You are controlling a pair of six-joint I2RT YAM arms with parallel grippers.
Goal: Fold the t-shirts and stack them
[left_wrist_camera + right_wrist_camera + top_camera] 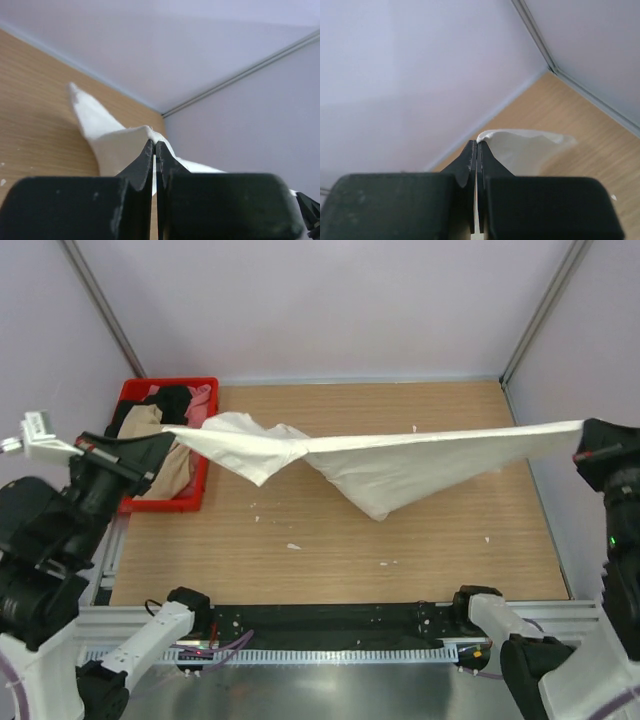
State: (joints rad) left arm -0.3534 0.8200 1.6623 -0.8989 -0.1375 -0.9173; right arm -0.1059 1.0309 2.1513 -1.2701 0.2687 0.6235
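A large cream t-shirt [380, 462] hangs stretched in the air across the table, its middle sagging towards the wood. My left gripper [158, 440] is shut on its left edge, over the red crate. My right gripper [583, 440] is shut on its right edge, by the right wall. In the left wrist view the cream t-shirt [107, 140] is pinched at the tips of my left gripper [154, 144]. In the right wrist view the cream t-shirt [530, 150] is pinched at the tips of my right gripper [477, 144]. More t-shirts, tan [165, 475], black [172, 400] and pink [200, 400], lie in the crate.
The red plastic crate [203, 480] stands at the far left of the wooden table [330, 550]. Small white specks lie on the wood. Pale walls with metal posts close the back and both sides.
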